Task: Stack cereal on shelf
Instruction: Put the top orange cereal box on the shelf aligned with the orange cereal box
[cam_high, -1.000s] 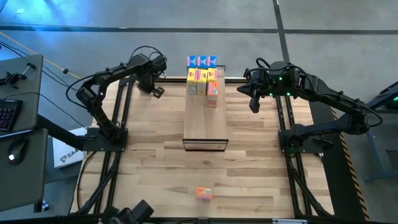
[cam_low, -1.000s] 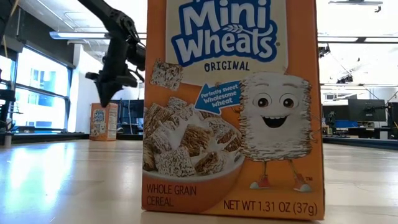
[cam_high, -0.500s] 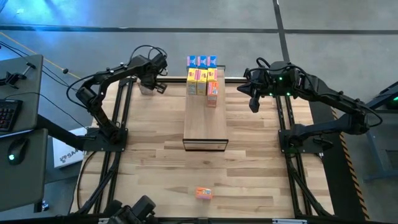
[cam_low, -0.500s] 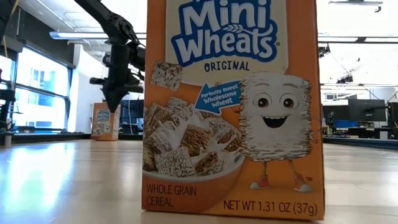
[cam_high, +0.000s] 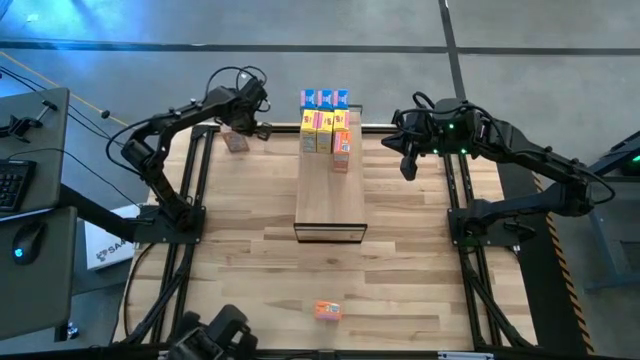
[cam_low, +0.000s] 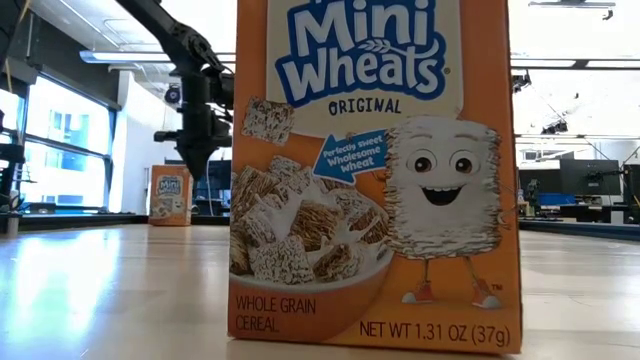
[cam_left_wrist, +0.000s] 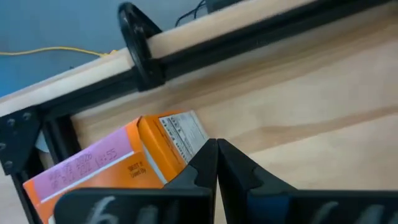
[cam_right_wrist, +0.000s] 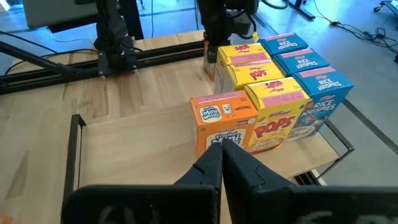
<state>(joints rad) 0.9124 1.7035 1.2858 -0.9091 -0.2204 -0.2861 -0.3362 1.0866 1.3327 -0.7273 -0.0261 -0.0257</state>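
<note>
Now my left gripper (cam_high: 258, 128) sits closer to the shelf (cam_high: 330, 190) than it did a second ago; it has slid from above the lone orange box (cam_high: 235, 142) at the table's far left edge toward the stacked cereal, about nine o'clock from the stack. Its fingers are pressed together and carry nothing. That orange box has turned and shifted slightly; in my left wrist view it stands just past the closed fingertips (cam_left_wrist: 208, 163), beside the dark frame rail (cam_left_wrist: 140, 46).

My right gripper (cam_high: 408, 165) hasn't moved: it hangs at three o'clock from the stack, fingers closed and empty.

The shelf's long axis runs twelve to six across the table. At its twelve o'clock end the cereal stands in rows across that axis: blue boxes (cam_high: 324, 98) farthest out, yellow boxes (cam_high: 316, 133) next, an orange box (cam_high: 342, 147) nearest me on the right. Another orange box (cam_high: 327, 310) lies alone at six o'clock near the table's front edge, long axis nine to three.
</note>
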